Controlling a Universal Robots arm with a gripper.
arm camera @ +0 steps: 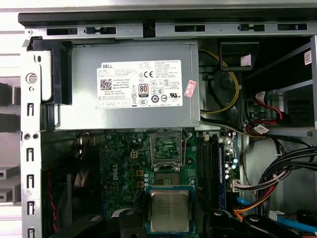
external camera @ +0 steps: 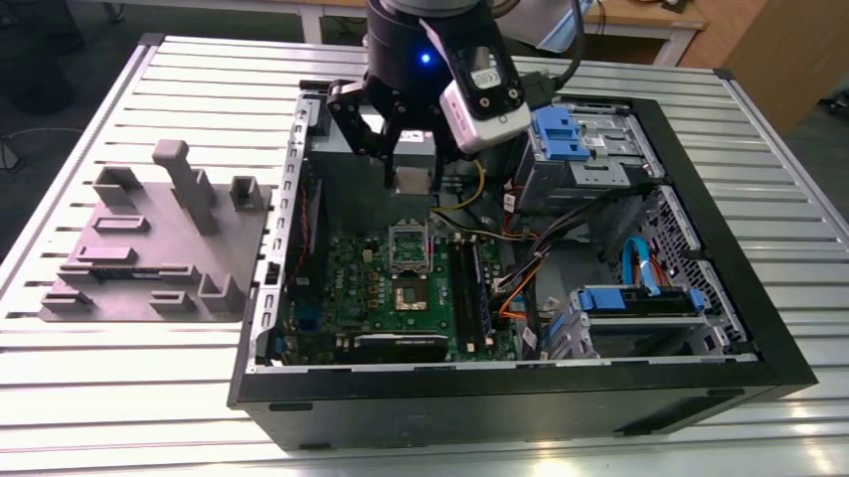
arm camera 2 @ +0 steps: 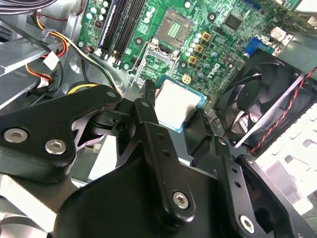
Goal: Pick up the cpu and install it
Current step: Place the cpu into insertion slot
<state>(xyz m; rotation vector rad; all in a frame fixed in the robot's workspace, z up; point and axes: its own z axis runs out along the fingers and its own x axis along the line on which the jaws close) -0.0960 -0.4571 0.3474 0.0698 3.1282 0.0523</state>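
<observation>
We have the claw (external camera: 413, 181) clamped on the cpu (arm camera 2: 178, 105) by its edges, shiny top up, held flat above the motherboard (arm camera: 124, 168), short of the open socket (arm camera: 167, 174). Flat presumably so it seats level.

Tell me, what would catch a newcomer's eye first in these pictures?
The black robot hand hangs over an open computer case lying on a slatted metal table. It grips the cpu, a small shiny square chip, above the green motherboard and its open socket. In the first wrist view, a large grey power supply with a white label sits beyond the board.
</observation>
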